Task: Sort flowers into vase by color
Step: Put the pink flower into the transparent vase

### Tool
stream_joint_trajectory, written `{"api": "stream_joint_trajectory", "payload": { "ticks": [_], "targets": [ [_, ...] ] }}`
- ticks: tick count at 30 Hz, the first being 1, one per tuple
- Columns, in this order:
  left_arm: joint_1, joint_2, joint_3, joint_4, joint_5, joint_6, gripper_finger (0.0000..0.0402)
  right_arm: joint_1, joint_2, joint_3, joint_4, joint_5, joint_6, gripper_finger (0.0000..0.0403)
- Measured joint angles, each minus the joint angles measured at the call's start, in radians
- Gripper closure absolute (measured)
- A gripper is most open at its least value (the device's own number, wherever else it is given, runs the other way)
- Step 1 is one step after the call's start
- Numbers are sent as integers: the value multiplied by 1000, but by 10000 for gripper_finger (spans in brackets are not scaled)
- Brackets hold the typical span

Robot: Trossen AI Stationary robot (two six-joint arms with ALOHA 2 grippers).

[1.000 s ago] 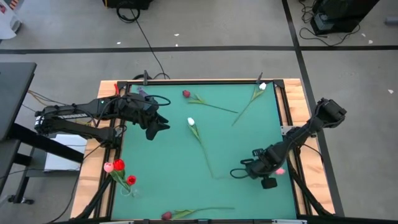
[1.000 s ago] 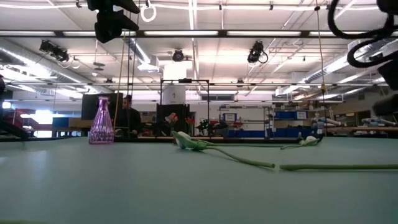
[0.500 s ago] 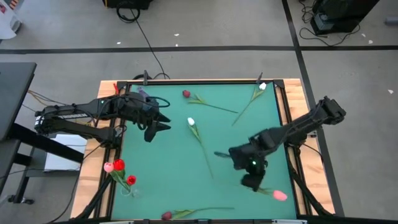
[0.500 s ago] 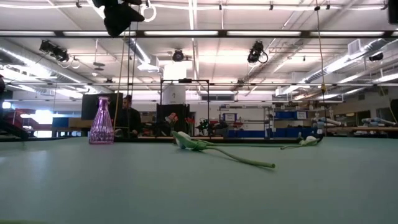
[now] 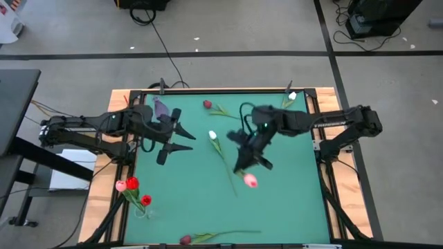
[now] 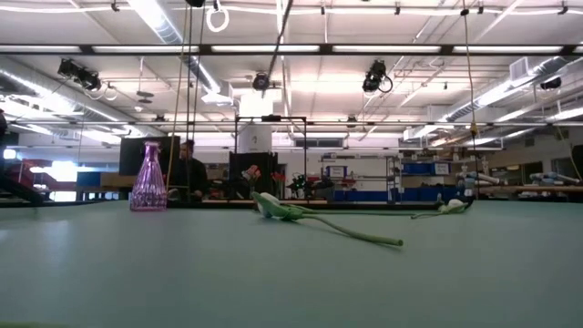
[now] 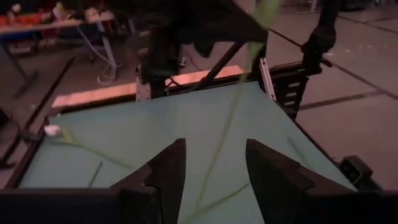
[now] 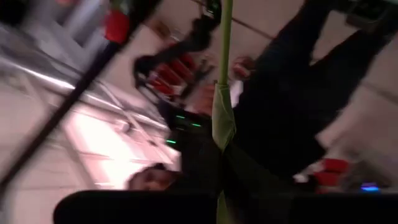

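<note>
I've got the right gripper (image 5: 243, 160) clamped on a pink tulip (image 5: 250, 180) mid-air, head hanging just below it, left gripper (image 5: 181, 137) parted and empty, three blooms in the vase (image 5: 143, 209), four loose flowers (image 5: 217, 142) left

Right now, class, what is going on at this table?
The right gripper holds a pink tulip by its stem above the middle of the green table, jaws shut on it. The left gripper waits open near the purple vase. Other tulips lie loose on the mat; red and pink ones stand at the left edge.
</note>
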Motion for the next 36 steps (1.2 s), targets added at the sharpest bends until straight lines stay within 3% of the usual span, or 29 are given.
{"api": "stream_joint_trajectory", "payload": {
  "ticks": [7, 15, 26, 36],
  "targets": [
    [-4, 1, 0, 75, -52, 34, 230, -49, 4, 1, 143, -2, 291, 385],
    [-14, 44, -1, 191, -54, 37, 227, -101, 6, 39, 120, 64, 303, 385],
    [-59, 182, 0, 384, -54, 58, 179, -140, 6, 59, 80, 29, 309, 385],
    [-59, 307, 0, 582, -76, 32, 184, -179, 32, 60, 123, 12, 318, 384]
  ]
}}
